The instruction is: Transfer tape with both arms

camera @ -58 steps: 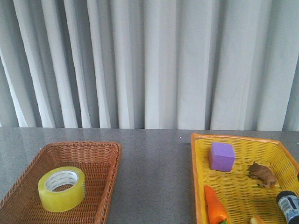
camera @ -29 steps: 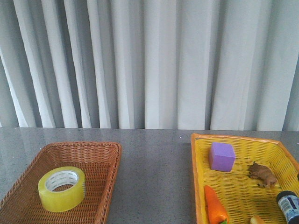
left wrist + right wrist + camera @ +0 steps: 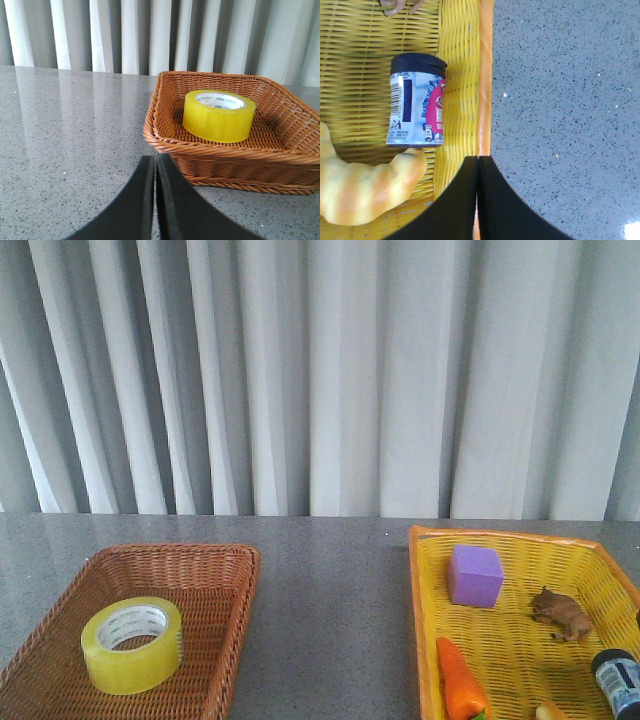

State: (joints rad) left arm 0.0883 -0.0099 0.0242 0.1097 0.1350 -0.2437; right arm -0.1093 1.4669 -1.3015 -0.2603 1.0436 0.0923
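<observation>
The tape [image 3: 132, 643], a wide yellow roll with a white printed core, lies flat in the brown wicker basket [image 3: 225, 585] at the front left. It also shows in the left wrist view [image 3: 218, 115], inside the same basket [image 3: 165, 142]. My left gripper [image 3: 154, 162] is shut and empty, low over the table just outside the basket's near corner. My right gripper [image 3: 478, 162] is shut and empty above the orange rim of the yellow basket [image 3: 484, 75]. Neither arm shows in the front view.
The yellow basket [image 3: 425, 620] at the front right holds a purple cube [image 3: 474, 575], a brown toy animal [image 3: 562, 614], a carrot [image 3: 459, 680] and a dark-capped can [image 3: 617, 680]. The can [image 3: 417, 102] and a croissant [image 3: 365, 190] lie near my right gripper. Grey curtains hang behind the table.
</observation>
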